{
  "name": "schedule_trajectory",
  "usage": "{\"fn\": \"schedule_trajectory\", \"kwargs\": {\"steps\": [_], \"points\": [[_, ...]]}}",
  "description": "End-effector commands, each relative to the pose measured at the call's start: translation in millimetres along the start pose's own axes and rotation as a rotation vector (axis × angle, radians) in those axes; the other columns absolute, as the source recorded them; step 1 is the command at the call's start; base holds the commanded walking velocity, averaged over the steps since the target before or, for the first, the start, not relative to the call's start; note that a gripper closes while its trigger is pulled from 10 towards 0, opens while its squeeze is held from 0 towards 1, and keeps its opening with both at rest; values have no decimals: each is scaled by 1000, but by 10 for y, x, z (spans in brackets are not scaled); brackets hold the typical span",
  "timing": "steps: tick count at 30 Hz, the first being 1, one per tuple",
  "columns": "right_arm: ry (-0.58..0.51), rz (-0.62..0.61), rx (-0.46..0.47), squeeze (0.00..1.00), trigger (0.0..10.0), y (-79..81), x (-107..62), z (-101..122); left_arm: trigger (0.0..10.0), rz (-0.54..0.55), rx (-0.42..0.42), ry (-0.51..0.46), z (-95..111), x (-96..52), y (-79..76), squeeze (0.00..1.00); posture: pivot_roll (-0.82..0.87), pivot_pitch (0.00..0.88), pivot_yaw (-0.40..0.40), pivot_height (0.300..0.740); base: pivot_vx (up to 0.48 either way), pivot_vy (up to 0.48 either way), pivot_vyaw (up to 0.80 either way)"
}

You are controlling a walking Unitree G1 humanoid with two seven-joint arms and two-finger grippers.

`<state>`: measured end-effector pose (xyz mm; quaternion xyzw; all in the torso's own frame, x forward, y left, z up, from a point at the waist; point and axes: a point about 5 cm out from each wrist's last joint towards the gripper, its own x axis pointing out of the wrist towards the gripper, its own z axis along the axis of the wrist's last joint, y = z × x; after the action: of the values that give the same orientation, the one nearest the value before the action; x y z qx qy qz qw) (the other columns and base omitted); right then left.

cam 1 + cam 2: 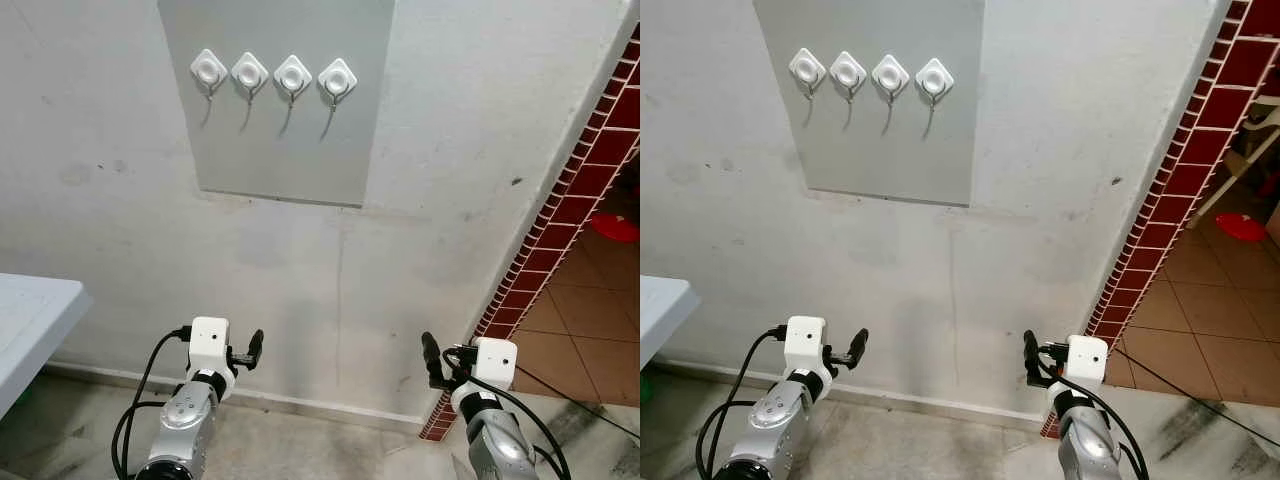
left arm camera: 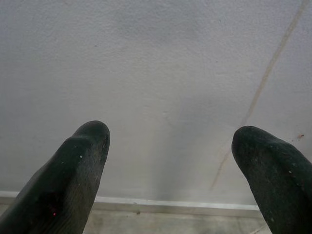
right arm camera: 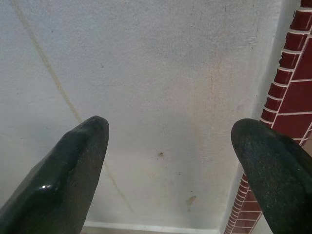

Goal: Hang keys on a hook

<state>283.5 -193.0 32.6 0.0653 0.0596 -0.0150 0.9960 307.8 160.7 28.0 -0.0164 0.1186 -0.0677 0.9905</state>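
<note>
Left eye view, four hooks [image 1: 272, 76] in horizontal row, left gripper [image 2: 170, 161] & right gripper [image 3: 170, 156] wide, empty.

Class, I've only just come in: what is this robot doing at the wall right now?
The robot stands facing a pale plastered wall. A grey rectangular panel on it carries a row of four white diamond-shaped hooks, all bare. Both arms are held low, well below the hooks. The left gripper and the right gripper are open and hold nothing, each pointing at the wall. No keys can be seen, so nothing has been hung yet. A red-tiled wall edge is on the robot's right, a white table corner on its left.
</note>
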Motion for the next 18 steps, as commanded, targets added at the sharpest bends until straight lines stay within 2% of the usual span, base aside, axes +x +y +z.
{"fn": "schedule_trajectory", "kwargs": {"steps": [1, 10, 11, 12, 13, 18], "points": [[2, -2, 9, 0, 10000, -2, -18, -19, 10000, 2, 15, -12, 23, -1, 18, 0, -7, 0, 32, 740, 0, 0, 0], [2, -2, 9, 0, 10000, -2, -18, -19, 10000, 2, 15, -12, 23, -1, 18, 0, -7, 0, 32, 740, 0, 0, 0], [-6, -2, 17, 0, 10000, -1, -20, -13, 10000, 1, 16, -12, 22, -2, 19, 0, 0, 0, 0, 740, 0, 0, 0], [-54, -34, -66, 0, 10000, -26, -20, 146, 10000, -13, -19, -87, 178, 24, 4, 0, -31, 18, 20, 740, 0, 0, 0], [-68, -45, -92, 0, 10000, -31, -22, 193, 10000, -18, -29, -109, 227, 30, 2, 0, -31, 18, 20, 740, 0, 0, 0], [-74, -44, -112, 0, 10000, -20, 12, 227, 10000, -8, -27, -128, 309, 69, 27, 0, -22, 8, 17, 740, 0, 0, 0]]}}
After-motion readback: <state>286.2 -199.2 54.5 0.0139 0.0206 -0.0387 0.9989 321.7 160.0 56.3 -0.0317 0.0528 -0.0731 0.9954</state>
